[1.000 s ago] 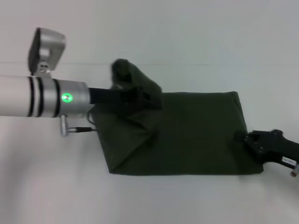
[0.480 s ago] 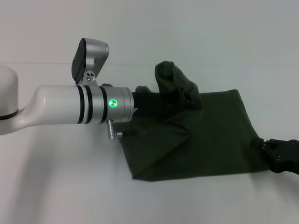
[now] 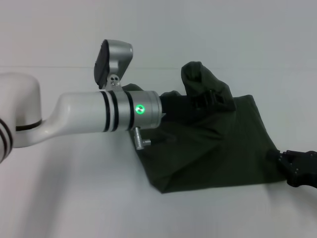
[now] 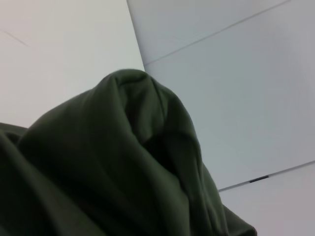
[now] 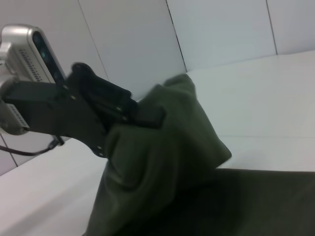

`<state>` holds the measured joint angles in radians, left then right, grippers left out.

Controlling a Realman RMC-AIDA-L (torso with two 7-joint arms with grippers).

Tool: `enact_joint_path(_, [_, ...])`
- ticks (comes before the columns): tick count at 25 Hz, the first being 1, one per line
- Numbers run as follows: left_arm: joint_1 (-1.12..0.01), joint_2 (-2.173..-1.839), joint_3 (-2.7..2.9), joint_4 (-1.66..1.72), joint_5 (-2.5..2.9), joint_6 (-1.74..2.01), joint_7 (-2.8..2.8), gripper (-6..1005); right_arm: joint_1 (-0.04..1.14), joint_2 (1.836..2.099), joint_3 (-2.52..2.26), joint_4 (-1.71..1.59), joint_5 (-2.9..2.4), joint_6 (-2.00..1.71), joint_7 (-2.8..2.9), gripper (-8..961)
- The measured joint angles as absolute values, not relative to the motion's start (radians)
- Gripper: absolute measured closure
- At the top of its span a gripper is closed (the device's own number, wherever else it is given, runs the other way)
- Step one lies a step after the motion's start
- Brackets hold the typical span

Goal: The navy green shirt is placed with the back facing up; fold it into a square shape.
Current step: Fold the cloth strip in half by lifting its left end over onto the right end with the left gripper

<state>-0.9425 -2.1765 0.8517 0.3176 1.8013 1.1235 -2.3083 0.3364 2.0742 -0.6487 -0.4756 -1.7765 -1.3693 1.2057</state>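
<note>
The navy green shirt (image 3: pixel 218 148) lies partly folded on the white table, a dark olive slab with one diagonal crease. My left gripper (image 3: pixel 207 101) is shut on a bunch of its cloth at the far edge and holds it lifted, so the fabric drapes over the fingers in a hump (image 4: pixel 118 162). The right wrist view shows that gripper (image 5: pixel 147 115) buried in the raised fold (image 5: pixel 167 167). My right gripper (image 3: pixel 296 167) rests at the shirt's right edge, low over the table.
The white table (image 3: pixel 74 198) stretches bare to the left and front of the shirt. A pale wall (image 3: pixel 223 29) rises behind the table's back edge. My left forearm (image 3: pixel 99 119) reaches across above the table's left half.
My left arm has swept to the right, carrying the lifted cloth over the rest of the shirt. The shirt's left edge has followed to the right. The right gripper has drawn back towards the right.
</note>
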Motion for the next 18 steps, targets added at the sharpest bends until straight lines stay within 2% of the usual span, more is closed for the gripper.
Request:
enact_joint_path(7, [-1.019,-2.177,0.883,0.149,1.722,0.986,-2.164,942,0.323,2.072,-0.646,-0.476,-1.776,-1.375,1.206,857])
enact_joint_path(18, [-1.035,-2.177,0.859,0.007,1.550,0.947,-1.939,931,0.308,2.071,-0.644,-0.476,-1.776,-1.378,1.206,841])
